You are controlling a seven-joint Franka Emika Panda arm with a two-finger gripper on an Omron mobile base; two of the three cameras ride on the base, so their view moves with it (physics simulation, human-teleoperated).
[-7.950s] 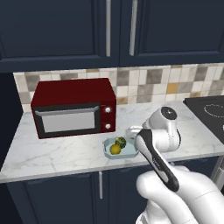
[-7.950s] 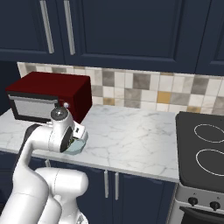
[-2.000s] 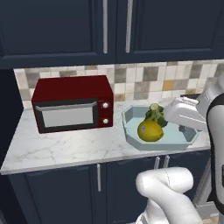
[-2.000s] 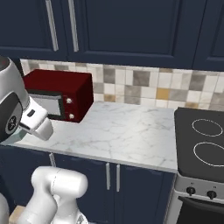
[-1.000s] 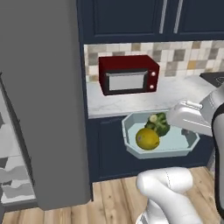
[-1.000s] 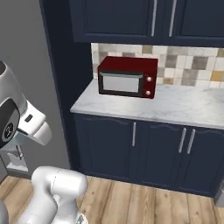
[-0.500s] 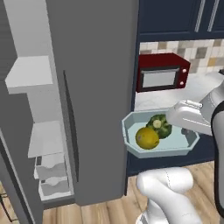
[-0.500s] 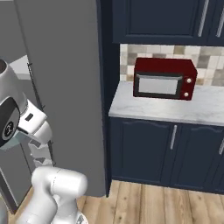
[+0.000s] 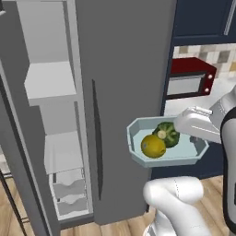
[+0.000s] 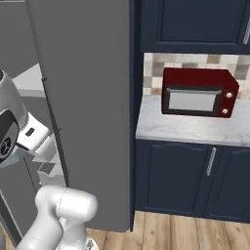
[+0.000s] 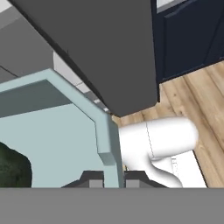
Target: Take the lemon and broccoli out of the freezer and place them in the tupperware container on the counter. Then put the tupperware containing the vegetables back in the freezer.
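The tupperware container point(image 9: 168, 156) is held in the air in front of the freezer point(image 9: 124, 92), level, off the worktop point(image 10: 190, 128). In the hand view the gripper point(image 11: 111, 177) is closed on the container's rim, one dark fingertip point(image 11: 89, 178) on the inner side of the wall and the other on the outer side.

The lemon point(image 9: 153, 145) lies in the tray toward its freezer-side edge. The broccoli point(image 9: 167, 134) sits just behind it, touching it, pale stem end facing the lemon.

Freezer door stands open: white shelves point(image 9: 50, 82) and lower drawers point(image 9: 69, 193) visible in the left base view. Long dark handle point(image 9: 96, 138) runs down the grey front panel.

Red microwave point(image 10: 197, 93) stands on the worktop over the navy cabinets point(image 10: 195, 176), well apart from the tray.
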